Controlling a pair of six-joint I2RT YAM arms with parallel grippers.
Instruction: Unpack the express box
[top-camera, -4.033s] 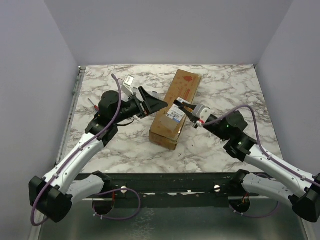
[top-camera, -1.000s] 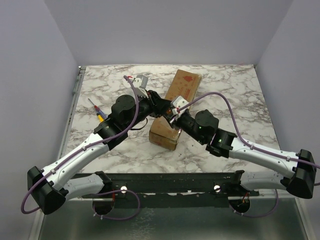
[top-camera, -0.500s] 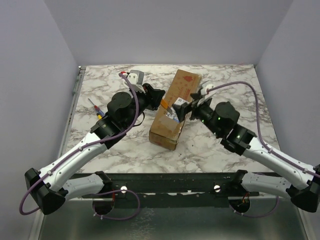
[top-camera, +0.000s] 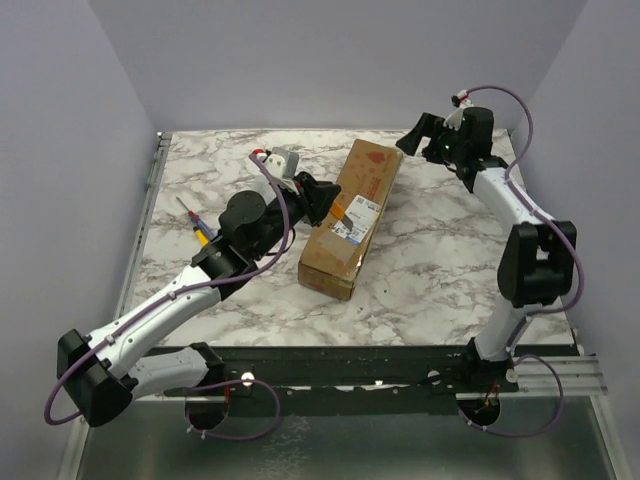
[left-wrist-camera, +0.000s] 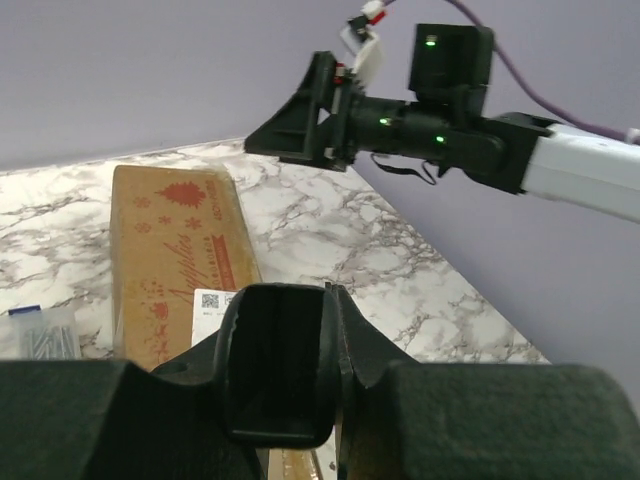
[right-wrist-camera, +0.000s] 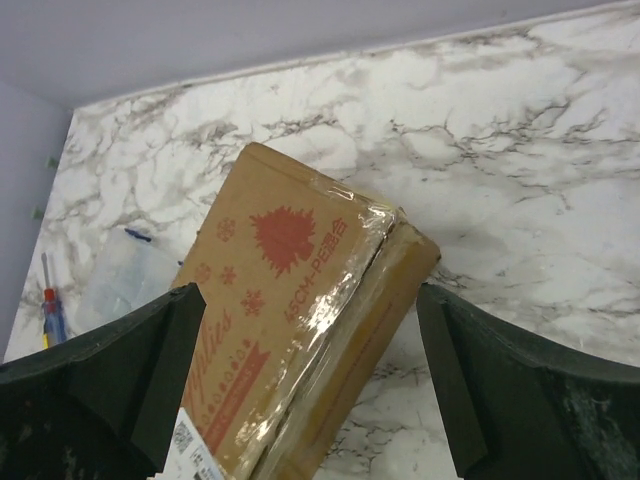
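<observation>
Brown cardboard marks the express box (top-camera: 352, 215), which lies flat and slantwise in the middle of the marble table (top-camera: 440, 270). Its white label (top-camera: 358, 222) is toward the near end, and glossy tape (right-wrist-camera: 335, 285) runs along the top seam and over the far end. It looks sealed, so I judge the step in hand to be breaking that seam.

The left tool (left-wrist-camera: 330, 300) sits at the box's left edge, though I cannot tell whether it touches. Its fingers are drawn together on an orange box cutter. The right tool (right-wrist-camera: 310, 300) hangs high above the far end, spread wide and holding nothing.

To do this well, the left tool should cut the tape with the cutter it holds. The right should descend onto the far end, where the tape wraps over, and steady the box so it cannot skid on the smooth marble. A screwdriver (top-camera: 196, 222) and a clear plastic case (right-wrist-camera: 125, 270) lie to the box's left.
</observation>
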